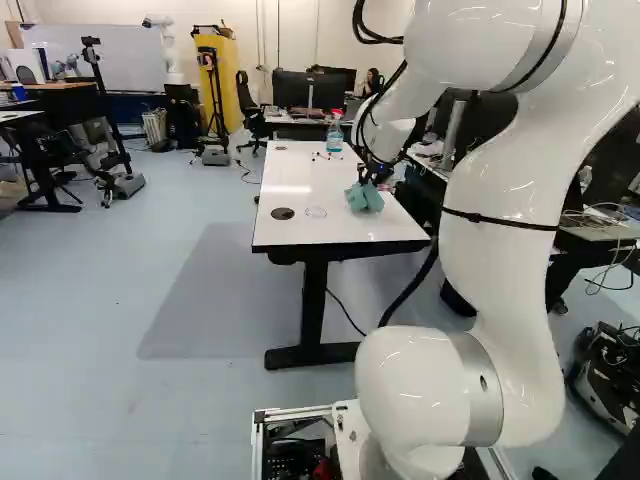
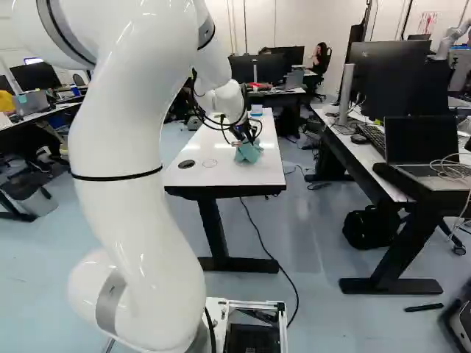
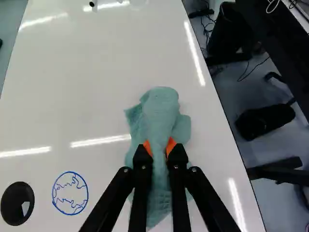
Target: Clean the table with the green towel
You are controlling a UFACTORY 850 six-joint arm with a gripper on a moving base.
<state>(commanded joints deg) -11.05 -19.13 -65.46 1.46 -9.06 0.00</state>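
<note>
Green towel: the towel (image 3: 161, 108) is bunched up on the white table (image 2: 213, 175), on the side toward the desk with the laptop (image 2: 421, 147).
Gripper: the gripper (image 2: 246, 135) is above the table, and its fingers are closed on the towel, pinching a fold from both sides.
Finger gap: narrow, filled by the cloth; the orange pads (image 3: 171, 145) press against the fold, which sticks out ahead of the fingertips and runs back between the fingers, loose flaps spreading to either side.
Blue drawing: the wrist view shows a blue ring with wavy lines inside (image 3: 70, 193), beside the black round grommet (image 3: 17, 203); both base views give only a faint outline of the ring, and the wavy lines can't be made out there.
Bottle: the left base view shows a clear bottle with a red cap (image 1: 334, 135) at the table's far end; in the right base view the arm covers part of that end, and no red cap can be made out.
Dark bag: the right base view shows a black bag (image 2: 366, 227) on the floor under the side desk (image 2: 360, 151).
Yellow cabinet: only in the left base view (image 1: 228, 75), beyond the table.
</note>
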